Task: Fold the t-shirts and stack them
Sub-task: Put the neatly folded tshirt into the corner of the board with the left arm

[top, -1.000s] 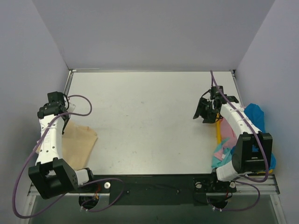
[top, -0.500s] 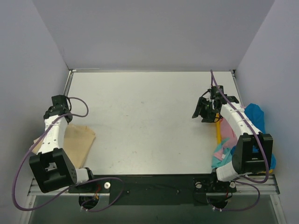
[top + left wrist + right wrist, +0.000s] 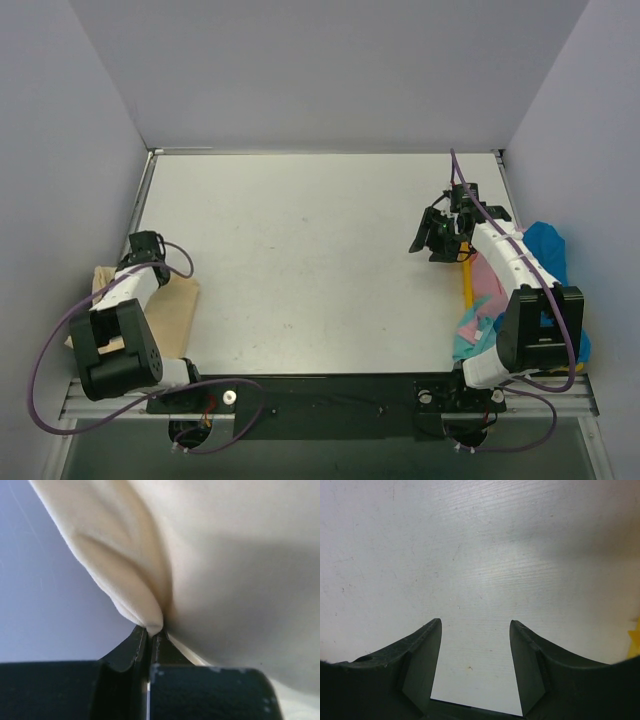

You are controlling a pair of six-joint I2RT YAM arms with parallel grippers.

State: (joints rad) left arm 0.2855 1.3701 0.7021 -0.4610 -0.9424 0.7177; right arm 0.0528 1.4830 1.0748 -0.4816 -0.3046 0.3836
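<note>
A tan t-shirt [image 3: 172,312] lies folded at the table's left edge, partly over the side. My left gripper [image 3: 143,247] is shut on a fold of this tan cloth [image 3: 220,565]; in the left wrist view the jaws pinch a ridge of it [image 3: 152,626]. My right gripper [image 3: 432,240] is open and empty above bare table at the right, its fingers [image 3: 422,655] spread over the white surface. A pile of pink [image 3: 490,280], bright blue [image 3: 548,245] and teal [image 3: 470,340] t-shirts lies at the right edge beside the right arm.
A yellow strip [image 3: 466,288] lies along the left side of the pile; a bit of yellow shows in the right wrist view [image 3: 635,642]. Grey walls [image 3: 90,150] close in the table [image 3: 310,260] on three sides.
My left gripper has pulled back toward the near left edge, drawing the tan shirt with it. The right gripper has stayed in place.
</note>
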